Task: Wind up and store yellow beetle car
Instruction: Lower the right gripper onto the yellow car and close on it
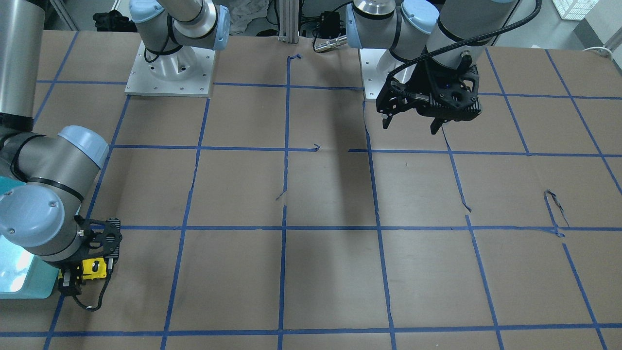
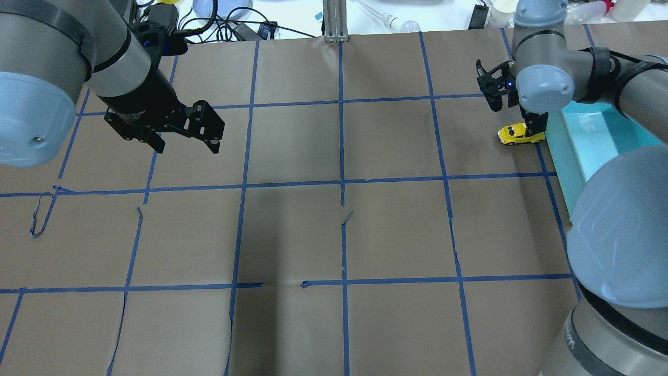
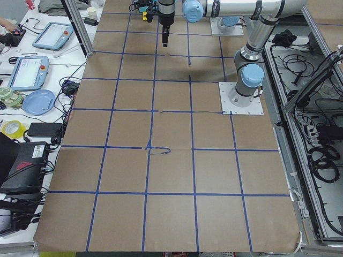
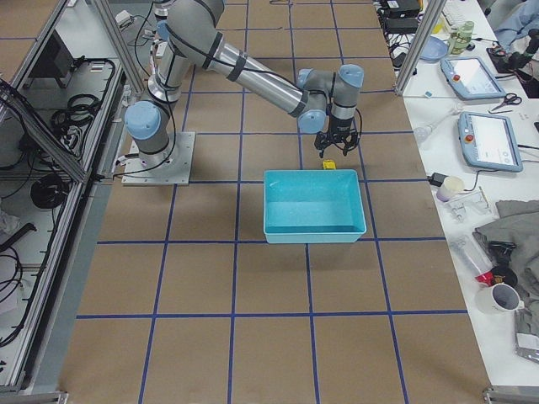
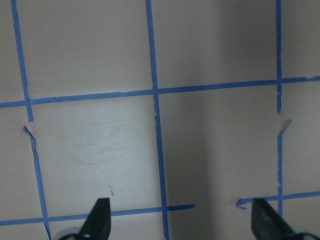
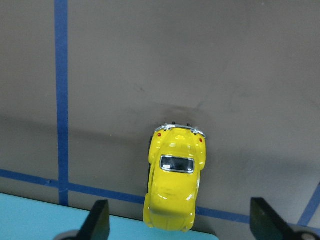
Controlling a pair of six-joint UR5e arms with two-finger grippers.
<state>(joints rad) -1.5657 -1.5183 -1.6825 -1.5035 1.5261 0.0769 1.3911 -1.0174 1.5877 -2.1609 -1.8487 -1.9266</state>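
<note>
Your right gripper (image 6: 182,222) hangs wide open and empty over the car (image 6: 175,182), fingers at 3 and 9 of it. The car sits on the table (image 6: 250,75) just beside the bin (image 6: 40,225), long axis 12 to 6, nose at 6. The left gripper (image 2: 186,146), also open, is well apart.

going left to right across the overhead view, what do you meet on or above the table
left gripper, jaws open → yellow beetle car → teal bin
</note>
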